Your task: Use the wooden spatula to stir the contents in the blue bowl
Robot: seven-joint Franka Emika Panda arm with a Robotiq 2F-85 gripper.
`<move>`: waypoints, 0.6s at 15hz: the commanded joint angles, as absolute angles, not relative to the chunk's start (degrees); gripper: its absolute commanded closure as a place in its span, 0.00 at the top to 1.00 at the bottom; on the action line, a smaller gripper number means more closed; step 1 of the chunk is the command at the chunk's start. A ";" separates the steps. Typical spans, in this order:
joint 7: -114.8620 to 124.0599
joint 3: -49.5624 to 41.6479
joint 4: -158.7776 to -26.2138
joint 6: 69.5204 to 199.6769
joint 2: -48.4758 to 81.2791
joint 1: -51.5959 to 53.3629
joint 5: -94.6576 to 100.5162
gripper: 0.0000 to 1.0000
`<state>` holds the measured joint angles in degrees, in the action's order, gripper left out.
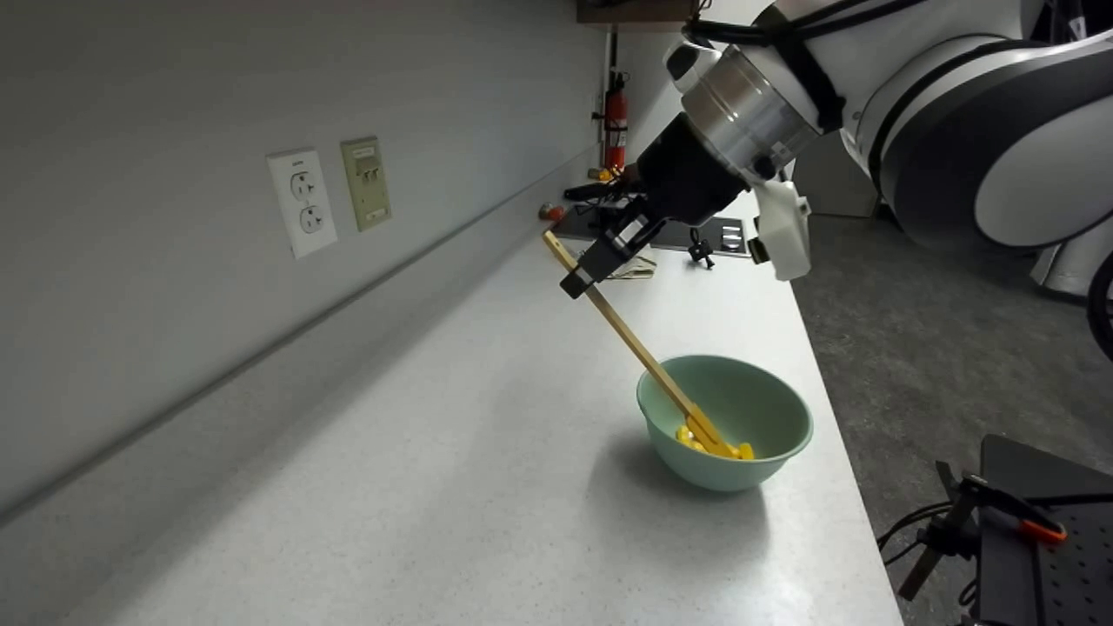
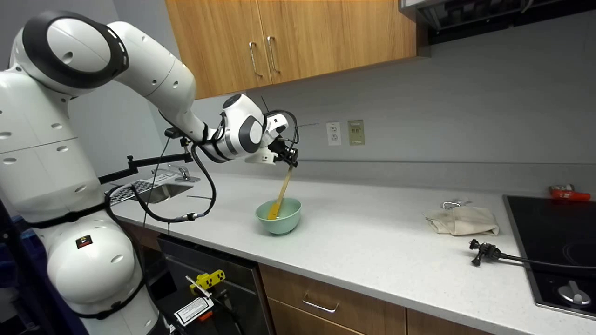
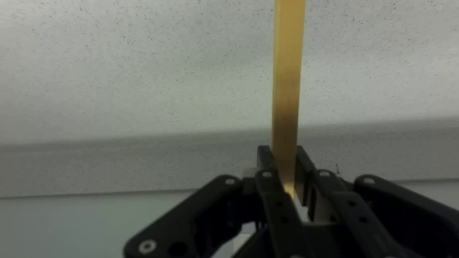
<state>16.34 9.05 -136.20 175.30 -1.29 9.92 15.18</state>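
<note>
1. The gripper (image 3: 284, 161) is clamped on the handle (image 3: 288, 89) of the wooden spatula (image 1: 639, 349), near its top end. The fingers (image 3: 265, 157) stand narrow, one on each side of the wood.
2. Below the gripper, most of the spatula extends as a long lever. CAUTION: if the blade (image 1: 709, 432) meets firm resistance, the handle may swivel or slip, because the grip is short and close to the tool's end.
3. Farther below, on the side away from the wall (image 1: 174, 217), the blade slants into the blue bowl (image 1: 713, 476). Contact with the bowl floor cannot be confirmed. Too low a stroke could jam the tip; too high a stroke would likely miss the contents (image 1: 685, 435).
4. At the same level, the contents lie beside the blade as yellow bits. A fast sweep could throw these over the rim.
5. No brace on the bowl is visible. Sideways pressure on its inner side could slide or tip it.
6. Beyond the bowl from the gripper, the counter edge (image 1: 842, 461) runs nearby. An outward slide could carry the bowl over it; direct strokes toward the gripper side.
</note>
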 commanded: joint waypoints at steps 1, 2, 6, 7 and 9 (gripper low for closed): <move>19.46 8.60 -136.02 176.27 -1.60 8.81 19.32 0.04; 20.51 8.45 -135.95 176.70 -1.58 8.53 20.39 0.04; 27.82 7.98 -135.41 176.73 -1.83 7.44 25.85 0.04; 30.06 7.93 -135.18 176.76 -1.86 7.12 27.56 0.04; 34.40 7.81 -134.56 176.97 -1.82 6.55 31.35 0.04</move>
<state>28.00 7.92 -135.36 175.85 -1.37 7.78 25.74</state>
